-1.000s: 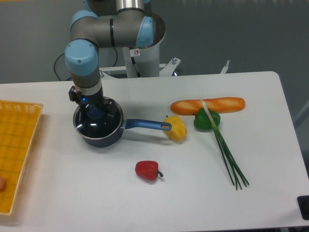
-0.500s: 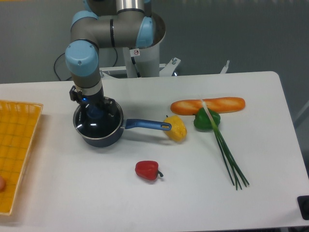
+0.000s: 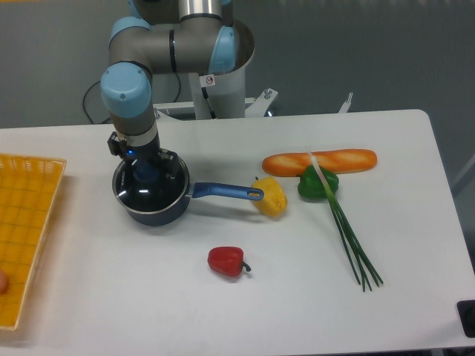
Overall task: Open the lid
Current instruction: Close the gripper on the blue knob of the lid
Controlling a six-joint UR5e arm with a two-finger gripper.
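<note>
Far left: flat yellow woven basket (image 3: 26,222) at the desk (image 3: 297,297) edge, w/ a small reddish item just showing at its lower left corner; can't tell what it is.

Next: dark blue saucepan (image 3: 151,199), long blue handle pointing right. The round clear glass lid w/ thin metal rim and blue centre knob (image 3: 152,185) sits on the pan, rim to rim, as far as visible. The black two-finger tool (image 3: 145,169) is down over the lid's middle, right at the knob. Tool and knob overlap in this view, the fingers are apart, but can't tell if they're clamped on the knob.

Progress, as a judgement: approach looks done, arm is in place above the knob. Lid not yet raised, pan not yet uncovered. Left to do: secure grip on the knob, lift straight up, move the lid off the pan and set it down on bare desk.

Moving right: red bell pepper (image 3: 226,261) in front, apart from the pan. Yellow bell pepper (image 3: 270,196) touching or just beside the handle's tip. Orange-brown baguette (image 3: 320,161) further back, green bell pepper (image 3: 318,183) just in front of it, long green spring onion (image 3: 347,237) lying across both and running toward the front. None of these are in the way of a vertical lift.
</note>
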